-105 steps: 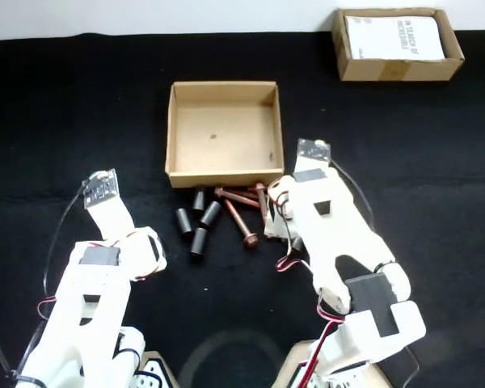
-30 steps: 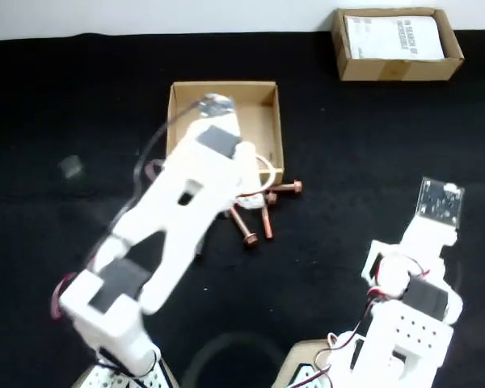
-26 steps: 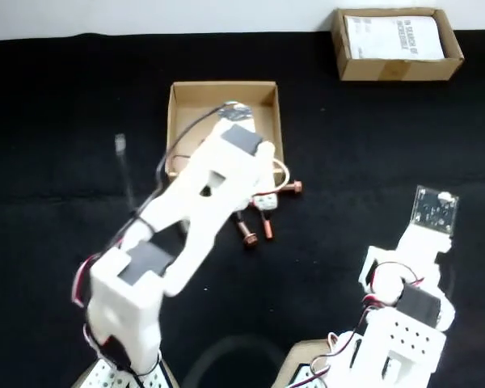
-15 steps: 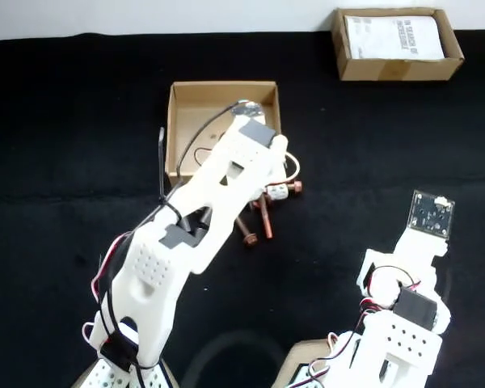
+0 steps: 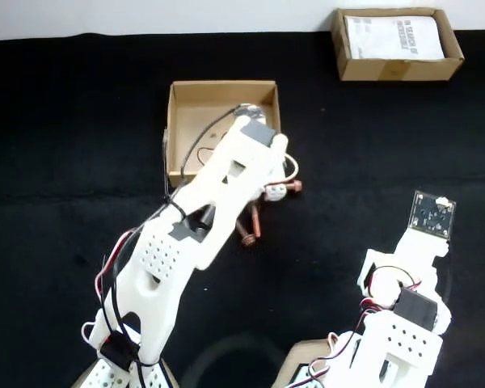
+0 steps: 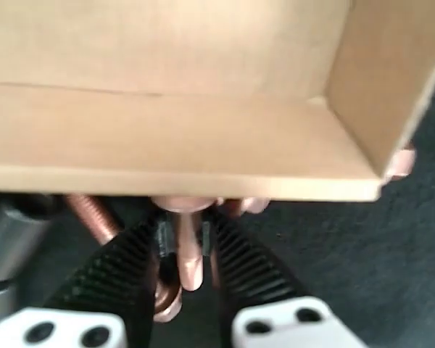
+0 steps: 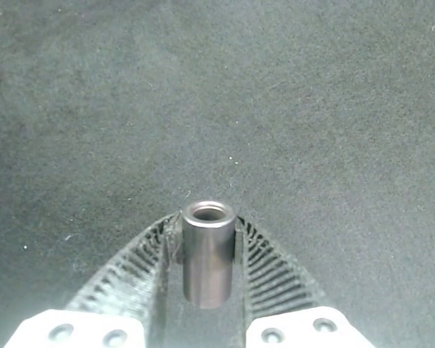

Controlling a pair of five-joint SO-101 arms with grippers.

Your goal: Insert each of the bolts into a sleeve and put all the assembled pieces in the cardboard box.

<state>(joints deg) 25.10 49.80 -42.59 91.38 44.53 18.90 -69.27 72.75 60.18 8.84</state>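
One copper bolt (image 6: 189, 255) lies on the black cloth just in front of the cardboard box (image 6: 203, 145), close to its front wall. The left gripper (image 6: 185, 226) has come down over it: the two ribbed fingers (image 6: 239, 261) are drawn in close, one on each side of the shaft, and seem to press against it (the pads look to be touching the metal). A second bolt (image 6: 93, 217) lies slanted just beside it, and a grey sleeve (image 6: 11, 235) rests on the cloth a little further off. The rounded head of a third bolt (image 6: 399, 163) shows past the box's front corner.

From above, the left arm (image 5: 218, 194) stretches across the table to the front right corner of the box, whose back wall (image 5: 218, 90) is in plain sight. Two loose bolts (image 5: 255, 220) stick out from under the arm, side by side on the cloth, and another bolt head (image 5: 295, 187) lies near the corner.

The other sleeve (image 7: 209, 254) is well away from the box, held in the right gripper (image 7: 208, 223). The fingers are closed on its sides and it stands with its open bore facing outward above the black cloth (image 7: 312, 87). The right arm (image 5: 404, 299) is folded back at the near right of the table. A second box (image 5: 388, 71) with a printed sheet inside sits at the far right corner.
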